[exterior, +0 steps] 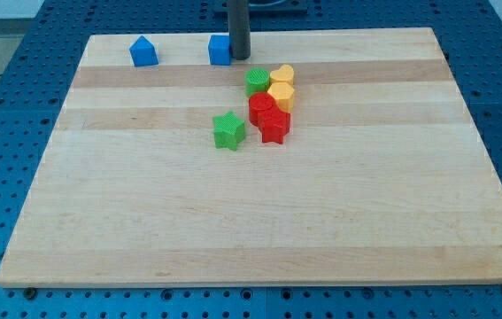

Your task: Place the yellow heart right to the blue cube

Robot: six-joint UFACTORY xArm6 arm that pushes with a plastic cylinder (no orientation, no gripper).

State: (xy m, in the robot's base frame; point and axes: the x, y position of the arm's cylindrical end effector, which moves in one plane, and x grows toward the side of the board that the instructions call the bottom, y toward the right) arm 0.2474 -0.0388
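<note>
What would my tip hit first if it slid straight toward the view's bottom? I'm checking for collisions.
Probably the green star: my tip, beside the blue cube, would likely pass just left of the green block or graze it, though depth is unclear.

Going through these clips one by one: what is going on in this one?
A single arm with a dark rod works over a wooden board. My tip sits near the view's top, right beside the blue cube on its right side. The yellow heart lies lower and to the right, in a cluster with a green block, a yellow block and two red blocks. A green star and another blue block lie apart. The heart is not yet beside the cube.
</note>
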